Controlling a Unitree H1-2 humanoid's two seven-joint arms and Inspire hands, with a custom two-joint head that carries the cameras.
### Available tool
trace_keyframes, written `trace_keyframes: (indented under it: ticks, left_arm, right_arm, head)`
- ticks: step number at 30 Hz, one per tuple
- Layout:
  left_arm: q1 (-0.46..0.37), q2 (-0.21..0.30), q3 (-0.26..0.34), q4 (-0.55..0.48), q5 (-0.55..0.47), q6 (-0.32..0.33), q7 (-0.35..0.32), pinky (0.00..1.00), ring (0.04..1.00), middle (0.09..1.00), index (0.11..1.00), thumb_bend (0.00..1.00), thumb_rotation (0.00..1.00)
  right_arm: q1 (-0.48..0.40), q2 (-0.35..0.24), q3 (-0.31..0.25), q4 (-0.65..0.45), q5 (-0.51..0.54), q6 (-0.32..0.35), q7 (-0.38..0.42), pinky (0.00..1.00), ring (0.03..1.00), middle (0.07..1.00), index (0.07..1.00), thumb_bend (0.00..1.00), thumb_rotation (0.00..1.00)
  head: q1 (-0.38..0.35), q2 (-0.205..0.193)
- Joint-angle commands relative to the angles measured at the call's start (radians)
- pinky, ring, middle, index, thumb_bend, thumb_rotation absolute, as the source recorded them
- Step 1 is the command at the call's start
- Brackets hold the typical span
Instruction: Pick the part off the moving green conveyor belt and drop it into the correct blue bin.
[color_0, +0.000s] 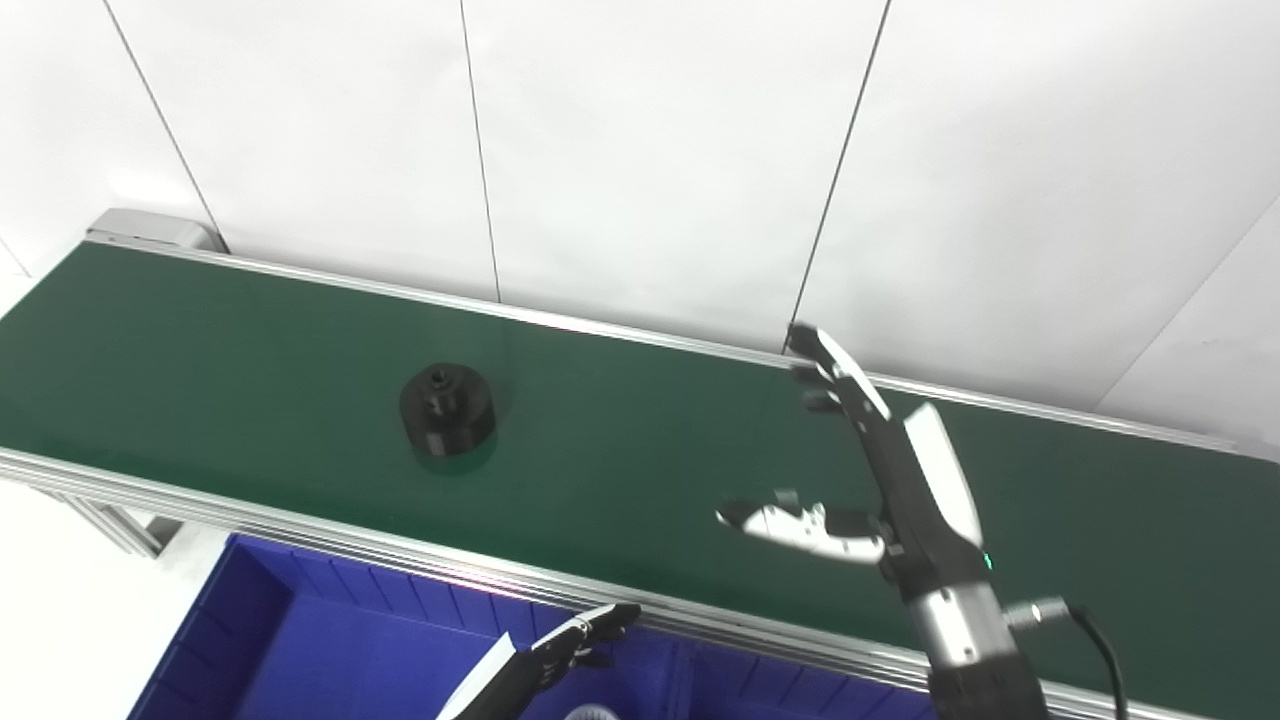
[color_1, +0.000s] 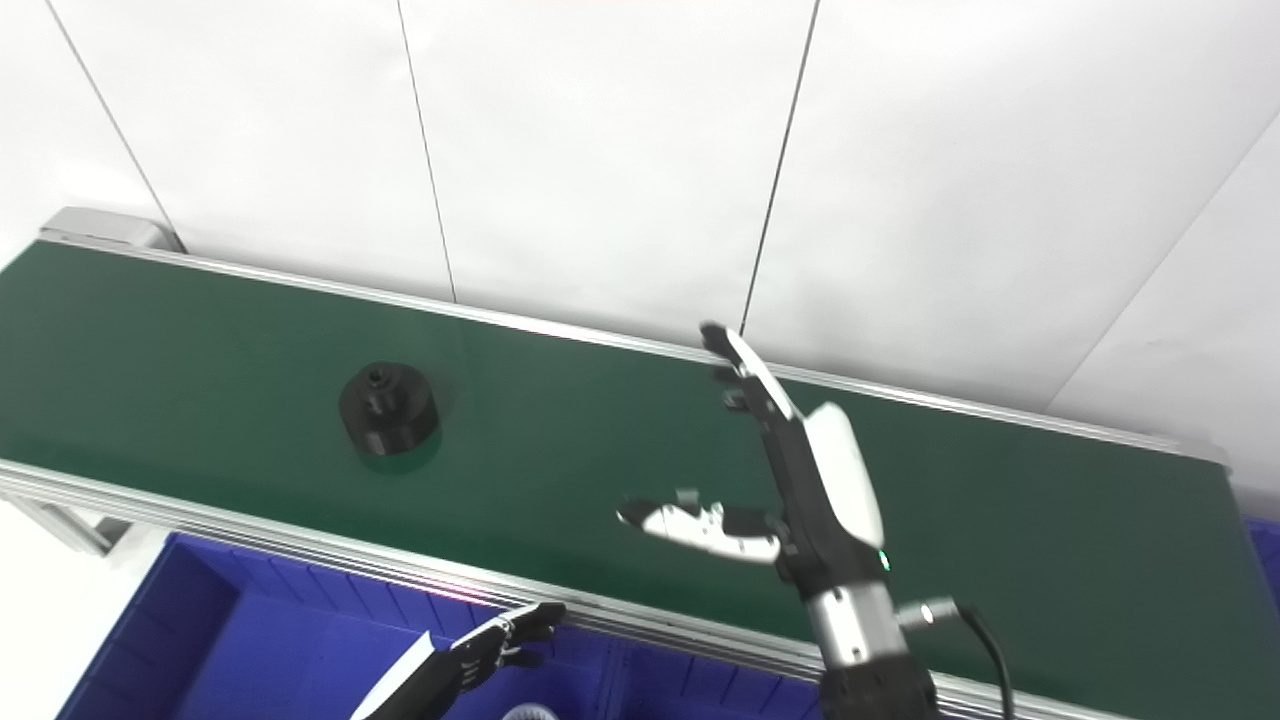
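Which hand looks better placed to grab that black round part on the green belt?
Probably the right hand: it is open above the green belt, thumb and fingers spread toward the black part. The left hand sits low over the blue bin, below the belt's near rail.

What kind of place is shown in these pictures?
Probably a factory-style sorting station or test cell: a green conveyor belt carries a black part, blue bins sit below its near edge, and plain white wall panels stand behind.

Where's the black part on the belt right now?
The black part sits on the green conveyor belt left of centre, nearer the front rail, well left of the open right hand and beyond the blue bin.
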Motion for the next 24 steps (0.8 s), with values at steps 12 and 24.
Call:
trace_keyframes:
  ticks: [12, 24]
  left_arm:
    - [-0.007, 0.001, -0.006, -0.006, -0.023, -0.040, -0.002, 0.80, 0.887, 0.908, 0.876, 0.74, 0.61]
    - [0.013, -0.012, 0.010, -0.020, -0.056, -0.040, -0.071, 0.82, 0.908, 0.920, 0.880, 0.79, 0.64]
  right_arm:
    - [-0.246, 0.124, 0.064, 0.324, -0.066, 0.046, -0.057, 0.71, 0.820, 0.879, 0.937, 0.90, 0.43]
    - [-0.397, 0.158, 0.118, 0.511, -0.119, 0.087, -0.065, 0.73, 0.847, 0.909, 0.955, 0.94, 0.44]
  head:
    - [-0.013, 0.000]
    - [-0.015, 0.005]
